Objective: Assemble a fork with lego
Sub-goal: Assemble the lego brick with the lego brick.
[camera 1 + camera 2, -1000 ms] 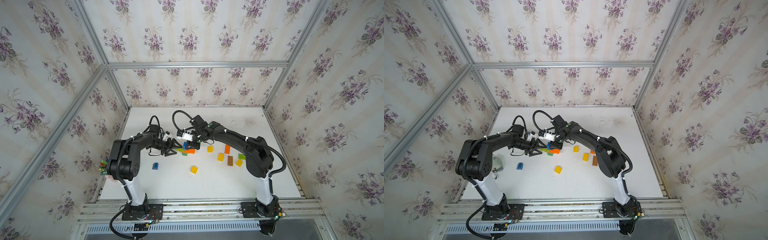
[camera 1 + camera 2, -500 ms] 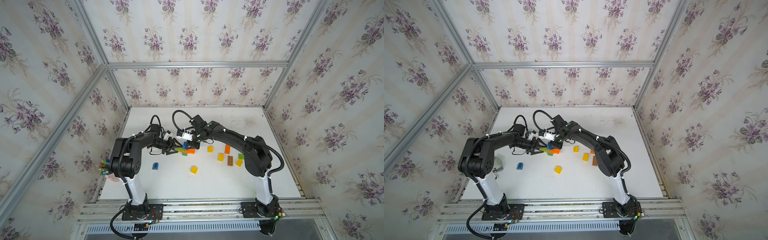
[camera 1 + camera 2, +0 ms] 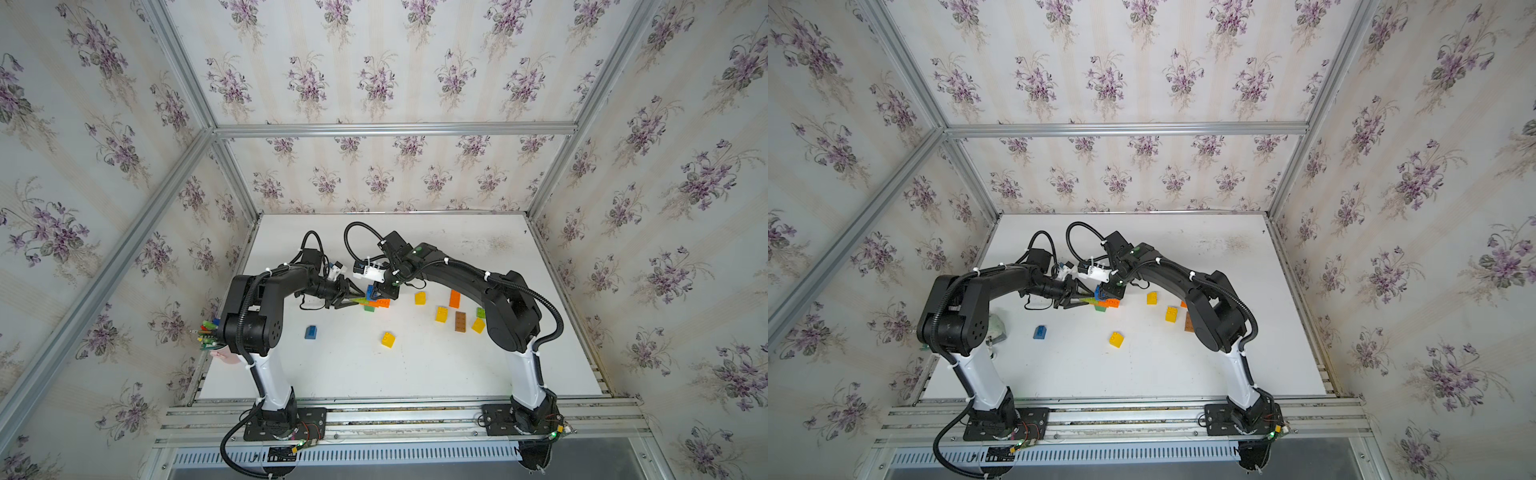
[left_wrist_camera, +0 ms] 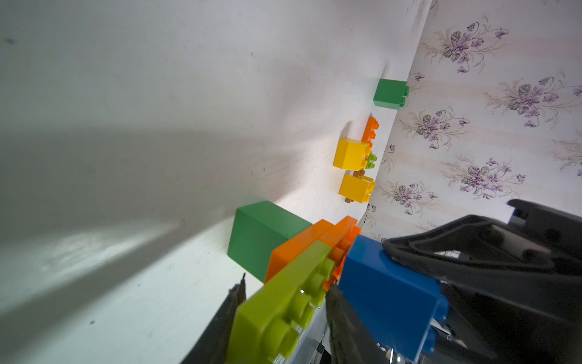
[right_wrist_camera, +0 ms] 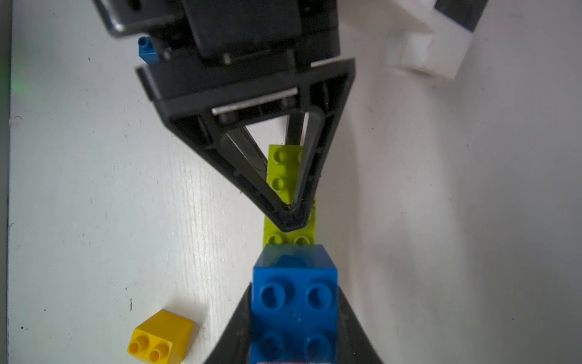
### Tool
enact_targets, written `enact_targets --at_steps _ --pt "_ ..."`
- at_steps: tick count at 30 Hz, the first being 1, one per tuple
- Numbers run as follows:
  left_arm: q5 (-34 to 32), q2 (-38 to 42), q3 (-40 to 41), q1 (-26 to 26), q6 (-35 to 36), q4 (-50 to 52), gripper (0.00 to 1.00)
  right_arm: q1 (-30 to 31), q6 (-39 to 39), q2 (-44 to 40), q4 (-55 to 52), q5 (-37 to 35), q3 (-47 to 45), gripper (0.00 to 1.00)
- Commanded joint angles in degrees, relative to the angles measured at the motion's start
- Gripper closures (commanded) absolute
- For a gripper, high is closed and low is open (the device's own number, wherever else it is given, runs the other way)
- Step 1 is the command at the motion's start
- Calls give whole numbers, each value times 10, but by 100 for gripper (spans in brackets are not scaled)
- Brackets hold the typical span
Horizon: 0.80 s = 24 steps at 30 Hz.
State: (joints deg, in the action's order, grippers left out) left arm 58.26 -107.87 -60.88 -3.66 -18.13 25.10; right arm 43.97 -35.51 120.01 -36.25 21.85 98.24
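Note:
Mid-table sits a small lego cluster: a green brick point(image 3: 368, 308), an orange brick point(image 3: 380, 303) and a lime green plate point(image 4: 283, 309) that sticks out toward my left arm. My left gripper point(image 4: 285, 286) has a finger at each face of the lime plate point(image 5: 277, 170) and is still closing on it. My right gripper point(image 5: 294, 293) is shut on a blue brick point(image 5: 294, 318), held studs up right over the orange brick point(image 4: 299, 249) and the plate's far end. In both top views the two grippers point(image 3: 357, 300) point(image 3: 1108, 291) meet tip to tip at this cluster.
Loose lego lies around: a blue brick point(image 3: 311, 331) and a yellow one point(image 3: 387, 339) nearer the front, and several yellow, orange, brown and green ones point(image 3: 454, 298) to the right. Coloured pens point(image 3: 208, 332) stand at the table's left edge.
My left gripper has been closing around the lime plate. The right gripper has kept its hold on the blue brick, and both arms have barely moved.

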Motion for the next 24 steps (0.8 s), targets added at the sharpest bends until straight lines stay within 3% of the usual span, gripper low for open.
enact_targets --at_steps 1,24 --pt "9 0 1 0 11 -2 59 1 2 4 -5 5 4 83" --pt "6 4 31 -1 -5 -30 65 6 -3 15 -31 -20 -5 84"
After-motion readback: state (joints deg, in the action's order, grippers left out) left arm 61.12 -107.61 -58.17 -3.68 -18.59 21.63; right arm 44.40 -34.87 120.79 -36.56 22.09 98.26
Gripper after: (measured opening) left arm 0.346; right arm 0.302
